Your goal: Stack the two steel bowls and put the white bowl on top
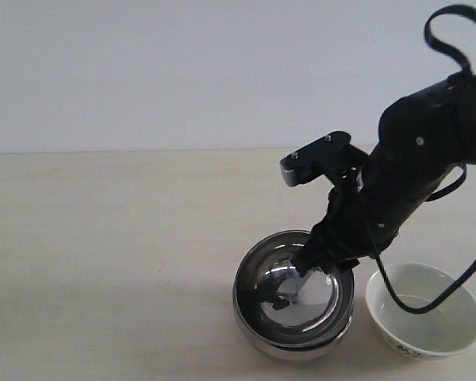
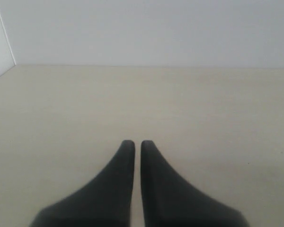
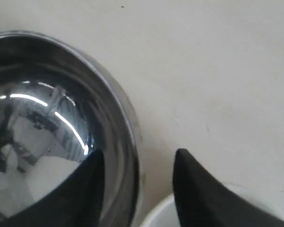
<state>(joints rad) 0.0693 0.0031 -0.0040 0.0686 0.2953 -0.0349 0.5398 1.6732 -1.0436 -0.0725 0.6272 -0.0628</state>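
The two steel bowls sit nested near the table's front, the upper one (image 1: 274,274) inside the lower one (image 1: 295,351). Just to their right stands the white bowl (image 1: 425,311), upright, with dark speckles near its base. My right gripper (image 1: 317,266) is open astride the right rim of the upper steel bowl (image 3: 47,118): one finger is inside it, the other outside, over the gap beside the white bowl's rim (image 3: 156,213). It holds nothing. My left gripper (image 2: 137,142) is shut and empty above bare table, and it does not show in the exterior view.
The pale wooden table (image 1: 103,254) spreads to the left of the bowls and behind them, up to a plain white wall (image 1: 182,71). The right arm's black cable (image 1: 460,274) loops over the white bowl.
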